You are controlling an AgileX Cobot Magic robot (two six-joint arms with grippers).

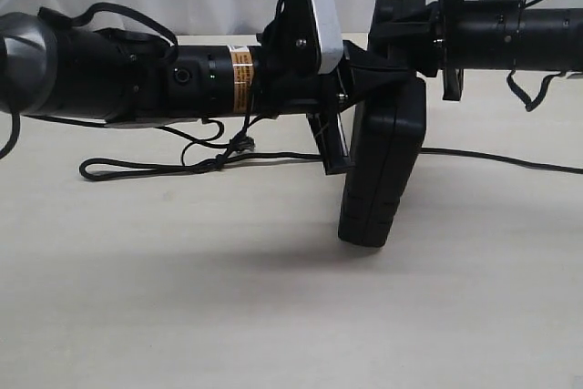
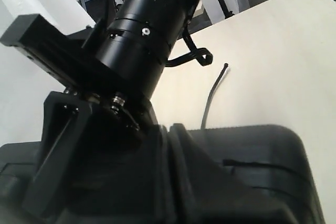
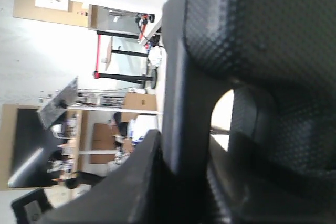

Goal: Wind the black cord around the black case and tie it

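The black case [image 1: 383, 170] hangs on edge just above the table, held between both arms. My left gripper [image 1: 357, 88] reaches in from the left and is shut on the case's upper side. From the right, my right gripper [image 1: 405, 29] is slightly open at the case's top by the handle cutout [image 3: 223, 111]. The black cord [image 1: 155, 167] lies on the table behind, with a knot [image 1: 235, 146], and runs on past the case. In the left wrist view the case [image 2: 262, 171] fills the bottom and a cord [image 2: 211, 95] end lies beyond it. The case [image 3: 273, 35] fills the right half of the right wrist view.
The pale table [image 1: 273, 316] stretches bare in front of the case, with the case's shadow on it. A robot cable [image 1: 528, 93] loops below the right arm. The left arm's body [image 1: 137, 75] spans the left half, low over the cord.
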